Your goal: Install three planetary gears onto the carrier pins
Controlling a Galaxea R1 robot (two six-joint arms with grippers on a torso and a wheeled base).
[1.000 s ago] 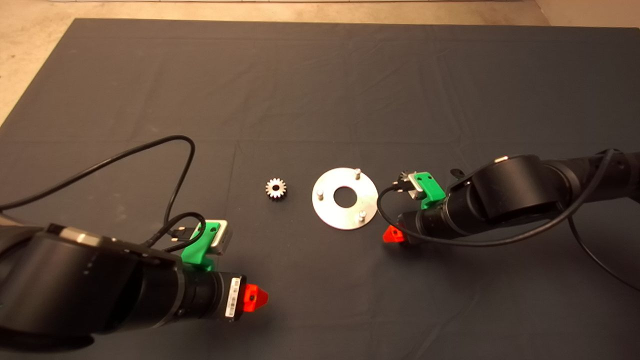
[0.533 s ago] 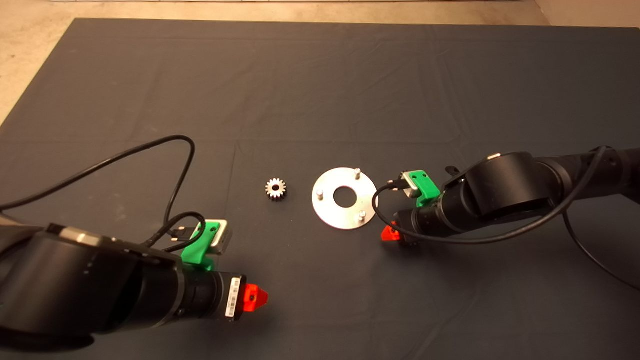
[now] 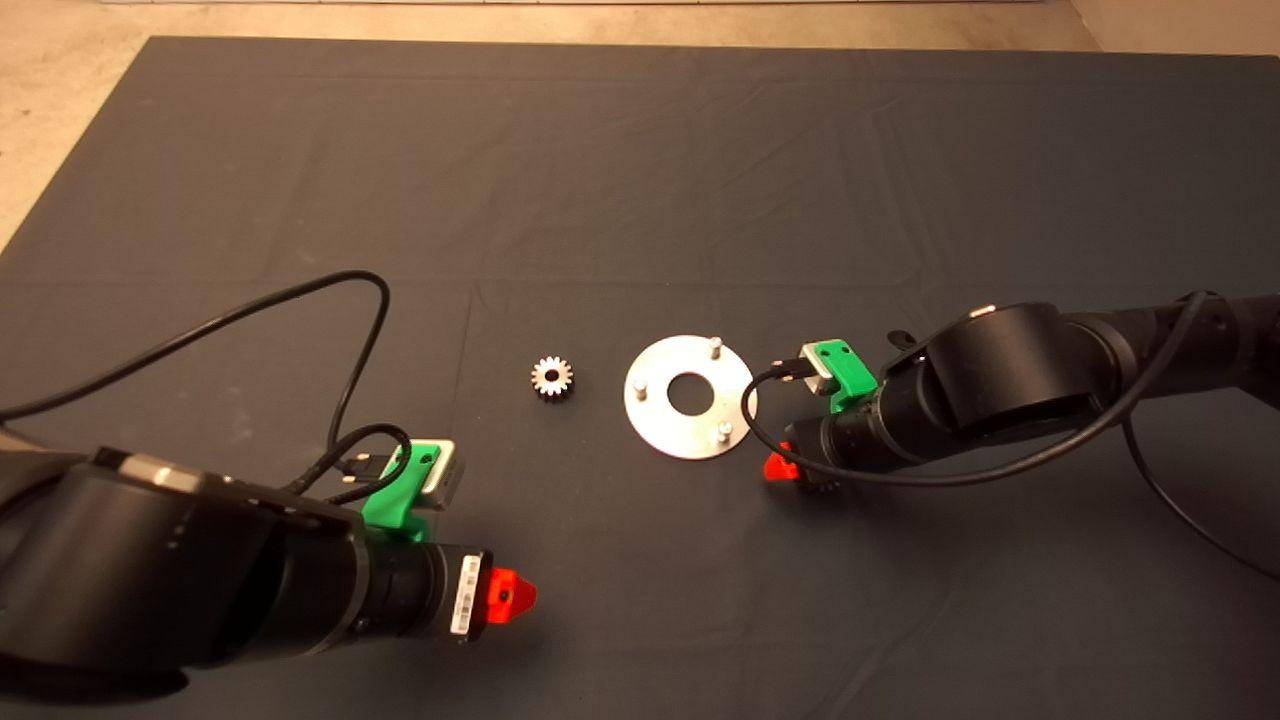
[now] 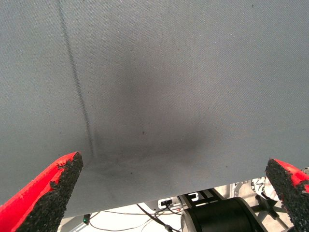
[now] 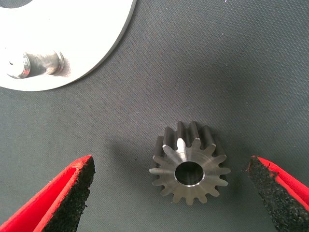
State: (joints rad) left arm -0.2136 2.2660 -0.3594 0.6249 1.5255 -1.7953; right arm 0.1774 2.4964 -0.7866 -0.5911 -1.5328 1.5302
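The round shiny disc [image 3: 690, 397] lies mid-mat with three upright carrier pins, one of them the pin [image 3: 715, 346]. One planetary gear [image 3: 551, 378] lies flat left of the disc. My right gripper [image 3: 780, 466] is low over the mat just right of the disc. In the right wrist view this gripper [image 5: 170, 166] is open, with a second gear [image 5: 189, 169] flat on the mat between its fingers, untouched. The disc's edge [image 5: 72, 43] and one pin [image 5: 41, 64] show beside it. My left gripper [image 3: 510, 594] is open and empty at the near left, seen over bare mat in its wrist view [image 4: 171, 166]. No third gear is in view.
A black cable [image 3: 300, 300] loops over the mat from the left arm. Another cable [image 3: 950, 480] hangs around the right wrist. The mat's far edge meets a pale floor [image 3: 60, 100] at the upper left.
My right arm has shifted slightly left, toward the disc. The left arm, disc and left gear have not moved.
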